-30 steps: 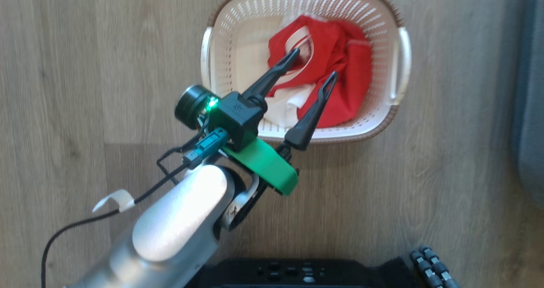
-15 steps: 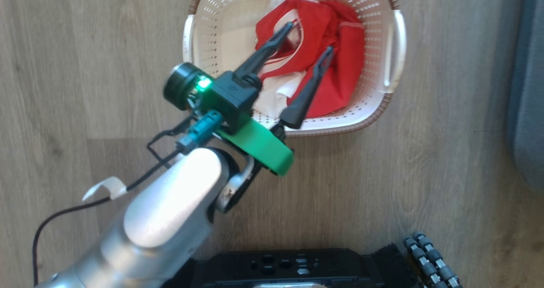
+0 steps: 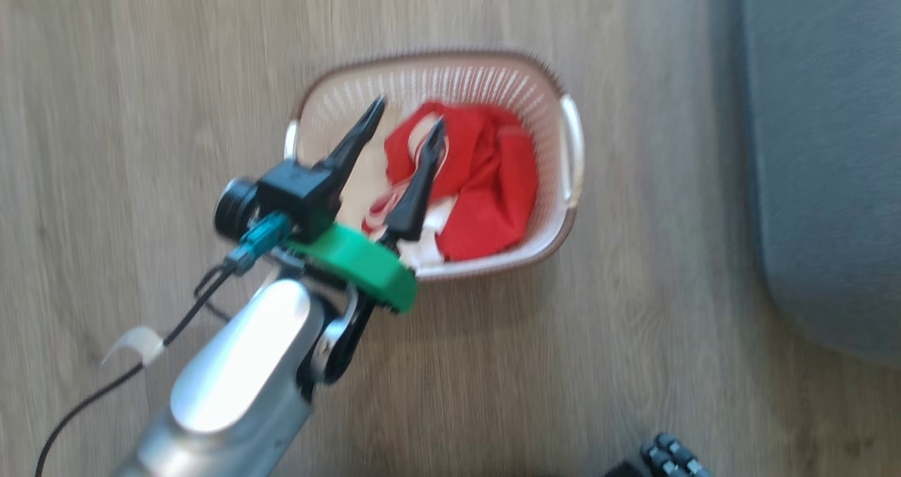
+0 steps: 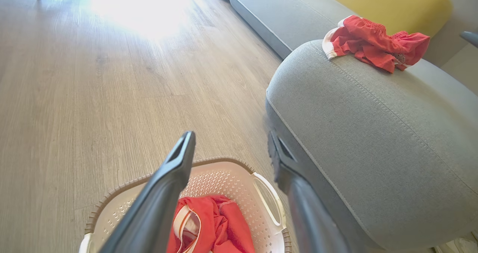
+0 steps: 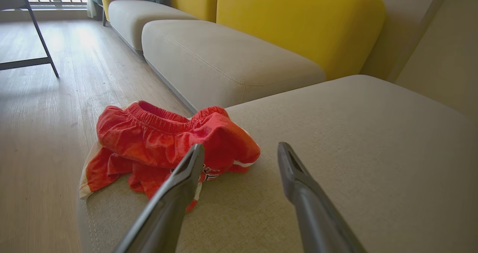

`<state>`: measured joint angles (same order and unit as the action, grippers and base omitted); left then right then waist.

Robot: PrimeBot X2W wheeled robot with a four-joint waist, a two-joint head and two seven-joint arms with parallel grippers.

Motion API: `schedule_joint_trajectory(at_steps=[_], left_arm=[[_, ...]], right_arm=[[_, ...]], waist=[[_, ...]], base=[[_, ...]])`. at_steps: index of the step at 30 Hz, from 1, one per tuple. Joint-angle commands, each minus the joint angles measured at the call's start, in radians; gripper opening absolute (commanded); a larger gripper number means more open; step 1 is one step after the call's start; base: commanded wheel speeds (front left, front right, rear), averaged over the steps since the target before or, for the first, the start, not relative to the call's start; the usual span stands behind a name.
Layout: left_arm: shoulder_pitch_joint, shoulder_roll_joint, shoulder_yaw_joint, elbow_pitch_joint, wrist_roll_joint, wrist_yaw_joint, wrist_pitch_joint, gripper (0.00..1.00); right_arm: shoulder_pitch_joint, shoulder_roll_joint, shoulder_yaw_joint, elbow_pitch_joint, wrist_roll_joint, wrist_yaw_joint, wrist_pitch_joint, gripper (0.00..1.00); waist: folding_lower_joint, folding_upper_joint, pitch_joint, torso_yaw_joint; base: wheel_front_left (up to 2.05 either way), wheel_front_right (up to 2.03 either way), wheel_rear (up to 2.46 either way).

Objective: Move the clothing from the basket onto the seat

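Red clothing with white trim [image 3: 482, 181] lies bunched in the cream basket [image 3: 545, 97] on the wooden floor. My left gripper [image 3: 406, 117] hovers over the basket's left half, open and empty; in the left wrist view [image 4: 229, 148] the basket rim [image 4: 220, 160] and the clothing [image 4: 213, 227] sit below its fingers. A red pair of shorts [image 5: 164, 141] lies on the grey seat [image 5: 354, 141] near its rounded edge, also seen from the left wrist as shorts [image 4: 373, 42] on the seat [image 4: 373, 133]. My right gripper [image 5: 241, 150] is open just in front of the shorts, holding nothing.
The seat's corner [image 3: 823, 181] fills the right side of the head view, close to the basket. Yellow back cushions [image 5: 298, 25] and further grey seats [image 5: 224, 62] stand behind. A dark table leg [image 5: 41, 40] is at the far left on the wooden floor [image 3: 141, 111].
The head camera has swung, so the basket sits lower and smaller and more seat shows. The left gripper stays open over the basket.
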<state>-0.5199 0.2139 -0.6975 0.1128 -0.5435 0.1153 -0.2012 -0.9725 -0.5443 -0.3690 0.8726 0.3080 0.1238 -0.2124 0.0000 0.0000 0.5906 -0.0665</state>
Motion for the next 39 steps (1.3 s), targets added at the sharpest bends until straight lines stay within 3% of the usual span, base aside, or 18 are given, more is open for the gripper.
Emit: schedule_joint_trajectory(at_steps=[1, 8, 16, 21, 27, 34, 39], left_arm=[[0.021, 0.024, 0.037, -0.018, -0.010, 0.005, -0.013, 1.00], [0.134, 0.026, 0.097, 0.049, -0.062, 0.021, -0.048, 1.00], [0.282, 0.067, 0.215, 0.076, -0.090, 0.043, -0.060, 1.00], [0.343, 0.090, 0.314, 0.060, -0.071, 0.049, -0.060, 1.00], [0.389, 0.087, 0.402, 0.051, -0.027, 0.028, -0.060, 1.00], [0.442, 0.077, 0.481, 0.086, 0.033, -0.028, -0.060, 1.00], [0.467, 0.062, 0.524, 0.105, 0.063, -0.053, -0.060, 1.00]], right_arm=[[0.065, -0.028, 0.015, -0.054, 0.012, 0.007, -0.014, 1.00], [0.373, 0.080, 0.053, -0.279, 0.083, 0.007, -0.038, 1.00], [0.628, 0.250, 0.092, -0.563, -0.011, 0.007, -0.022, 1.00], [0.730, 0.320, 0.158, -0.689, -0.090, 0.007, -0.003, 1.00], [0.812, 0.367, 0.249, -0.736, -0.153, 0.007, -0.010, 1.00], [0.884, 0.391, 0.370, -0.711, -0.214, 0.007, -0.036, 1.00], [0.908, 0.412, 0.402, -0.688, -0.225, 0.007, -0.044, 1.00]], waist=[[0.0000, 0.0000, -0.124, -0.041], [0.0000, 0.0000, -0.312, -0.003], [0.0000, 0.0000, -0.446, 0.080], [0.0000, 0.0000, -0.490, 0.131], [0.0000, 0.0000, -0.525, 0.166], [0.0000, 0.0000, -0.562, 0.166], [0.0000, 0.0000, -0.571, 0.163]], base=[[0.00, 0.00, 0.00], [0.00, 0.00, 0.00], [0.00, 0.00, 0.00], [0.00, 0.00, 0.00], [0.00, 0.00, 0.00], [0.00, 0.00, 0.00], [0.00, 0.00, 0.00]])
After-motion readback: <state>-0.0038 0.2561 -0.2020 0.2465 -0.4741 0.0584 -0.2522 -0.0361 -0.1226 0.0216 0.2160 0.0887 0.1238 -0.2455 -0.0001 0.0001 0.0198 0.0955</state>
